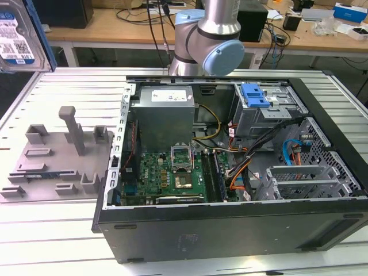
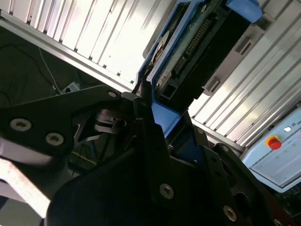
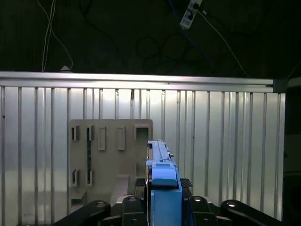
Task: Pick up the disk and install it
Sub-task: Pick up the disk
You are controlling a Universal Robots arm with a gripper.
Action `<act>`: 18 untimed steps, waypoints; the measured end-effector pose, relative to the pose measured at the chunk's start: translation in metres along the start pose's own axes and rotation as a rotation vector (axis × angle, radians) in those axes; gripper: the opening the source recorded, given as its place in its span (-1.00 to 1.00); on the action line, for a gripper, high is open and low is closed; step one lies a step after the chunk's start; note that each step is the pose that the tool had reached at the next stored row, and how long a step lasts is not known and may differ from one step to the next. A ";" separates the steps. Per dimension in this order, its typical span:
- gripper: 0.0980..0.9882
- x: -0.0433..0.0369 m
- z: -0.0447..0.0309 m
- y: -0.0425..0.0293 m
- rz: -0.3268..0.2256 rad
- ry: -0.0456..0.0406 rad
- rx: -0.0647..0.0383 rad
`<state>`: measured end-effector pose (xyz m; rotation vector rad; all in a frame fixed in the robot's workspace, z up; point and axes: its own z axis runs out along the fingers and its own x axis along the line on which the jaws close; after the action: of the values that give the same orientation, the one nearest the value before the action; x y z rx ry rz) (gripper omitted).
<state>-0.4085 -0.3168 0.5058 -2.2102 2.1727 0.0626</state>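
Observation:
The disk, a silver drive with a white and blue label in a blue carrier frame, hangs high in the exterior view's upper left corner, above the ribbed table. In the first wrist view my gripper is shut on the disk, which stands edge-on between the black fingers, above the grey fixture plate. In the second wrist view the disk shows its connector end, with my gripper clamped on its blue frame. The open computer case lies to the exterior view's right.
Inside the case are a grey power supply box, a green motherboard, cables, and a drive cage with a blue latch. The arm's elbow hangs over the case's far side. The grey fixture carries upright posts.

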 end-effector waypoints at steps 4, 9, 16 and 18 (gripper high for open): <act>-0.40 0.0000 -0.0002 0.0000 0.000 -0.0012 0.000; -0.40 0.0086 -0.0007 -0.0034 0.000 -0.0011 -0.001; -0.40 0.0301 -0.0019 -0.0123 0.000 -0.0013 -0.005; -0.40 0.0349 -0.0022 -0.0174 0.000 -0.0013 -0.005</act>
<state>-0.3905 -0.3514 0.5060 -2.2118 2.1745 0.0693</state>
